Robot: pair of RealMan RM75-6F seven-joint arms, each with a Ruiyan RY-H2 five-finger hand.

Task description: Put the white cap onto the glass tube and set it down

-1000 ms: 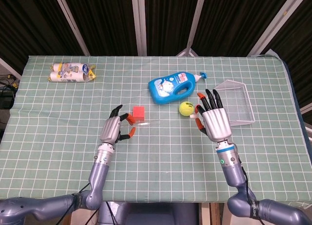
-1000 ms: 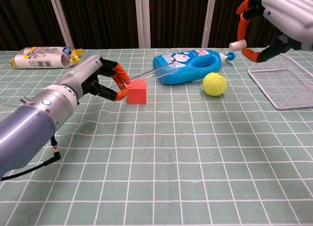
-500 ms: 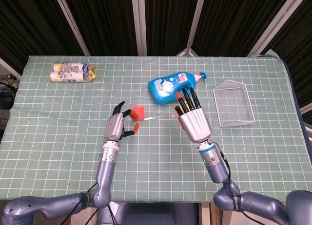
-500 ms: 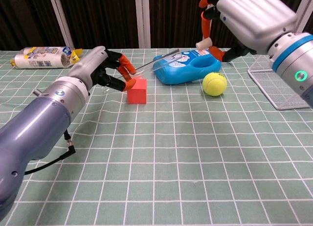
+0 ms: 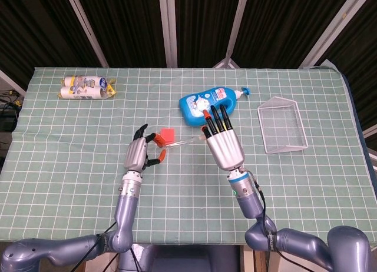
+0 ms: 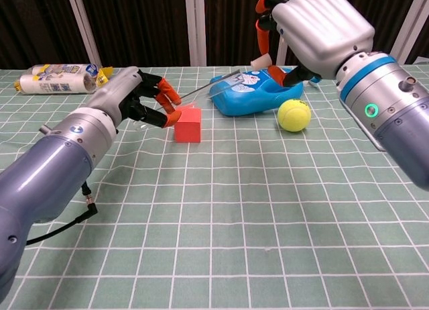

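head view: the right hand (image 5: pixel 222 143) has swung left from beside the wire basket (image 5: pixel 283 126) to sit just right of the glass tube (image 5: pixel 179 142), whose near end the left hand (image 5: pixel 139 153) pinches, so the 2 parts are nearly lined up for capping, though the cap is hidden under the fingers here. chest view: right hand (image 6: pixel 314 27) pinches the white cap (image 6: pixel 261 60) between thumb and a finger, raised, just right of and a little above the glass tube (image 6: pixel 209 87) free tip, not yet touching; left hand (image 6: pixel 142 100) is clamped on the tube's lower end above the red block (image 6: pixel 188 125), so cap still needs lowering onto the tip.
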